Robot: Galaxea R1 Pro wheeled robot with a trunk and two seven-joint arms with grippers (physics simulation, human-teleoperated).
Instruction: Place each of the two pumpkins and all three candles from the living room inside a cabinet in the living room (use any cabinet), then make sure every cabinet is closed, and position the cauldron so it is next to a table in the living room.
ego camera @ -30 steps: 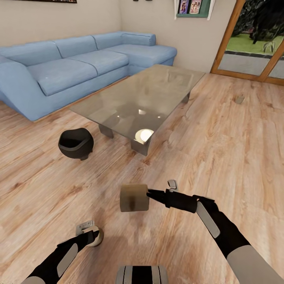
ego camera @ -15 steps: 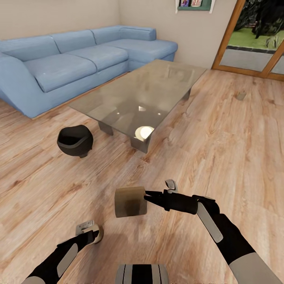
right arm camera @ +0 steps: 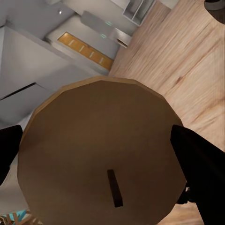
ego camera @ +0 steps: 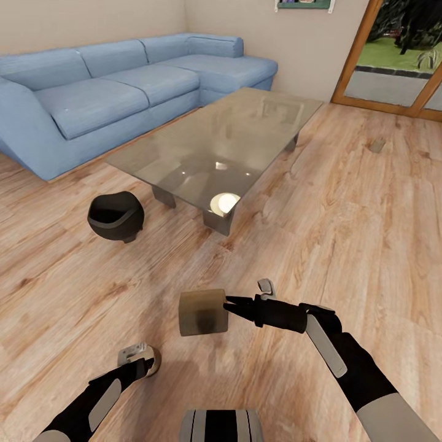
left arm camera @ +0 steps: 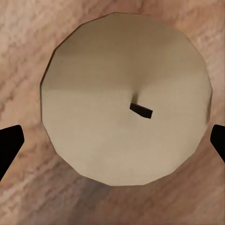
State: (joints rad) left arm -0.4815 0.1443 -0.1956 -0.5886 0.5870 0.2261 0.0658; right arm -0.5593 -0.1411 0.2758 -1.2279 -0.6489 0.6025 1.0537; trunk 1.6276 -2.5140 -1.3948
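Gripping a candle [ego camera: 203,312] sideways, right tool [ego camera: 225,305], left tool [ego camera: 149,364] clamped on another candle [left arm camera: 125,96], wick seen close.

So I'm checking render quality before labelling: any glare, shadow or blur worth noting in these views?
Head view: the table top mirrors the room, with a bright glare spot near its close edge, and the cauldron sits sharp. Left wrist view: the candle is soft-edged, lit unevenly, its upper part dimmer. Right wrist view: that candle looks dark and shaded, the background crisp.
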